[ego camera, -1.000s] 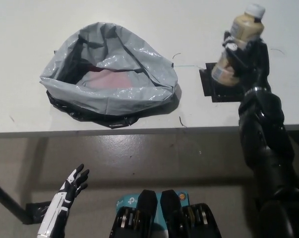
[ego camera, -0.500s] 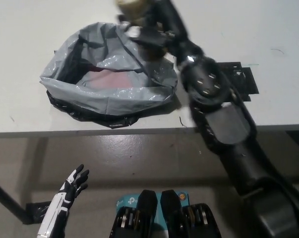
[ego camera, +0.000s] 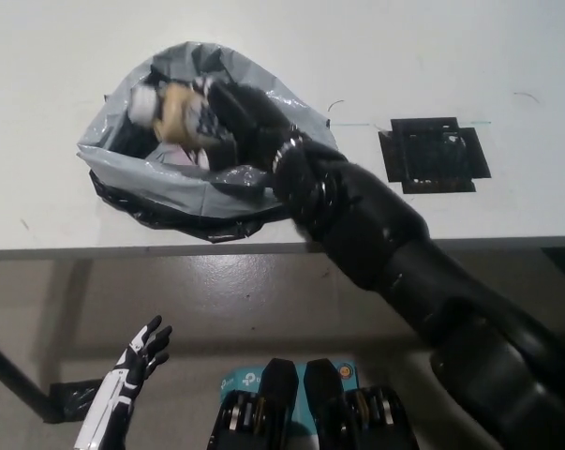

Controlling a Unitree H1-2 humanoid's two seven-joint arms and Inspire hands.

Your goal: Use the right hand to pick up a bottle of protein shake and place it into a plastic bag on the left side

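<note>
the tan protein shake bottle with a white cap (ego camera: 174, 108) is motion-blurred and half covered by the black right hand (ego camera: 228, 117), upper left; the grey plastic bag's (ego camera: 123, 164) inside is mostly hidden.

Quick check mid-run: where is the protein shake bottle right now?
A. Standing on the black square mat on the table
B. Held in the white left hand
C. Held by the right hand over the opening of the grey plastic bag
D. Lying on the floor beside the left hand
C: the right hand is shut on the protein shake bottle over the open grey plastic bag; the black square mat is bare, and the left hand is open below the table edge.
</note>
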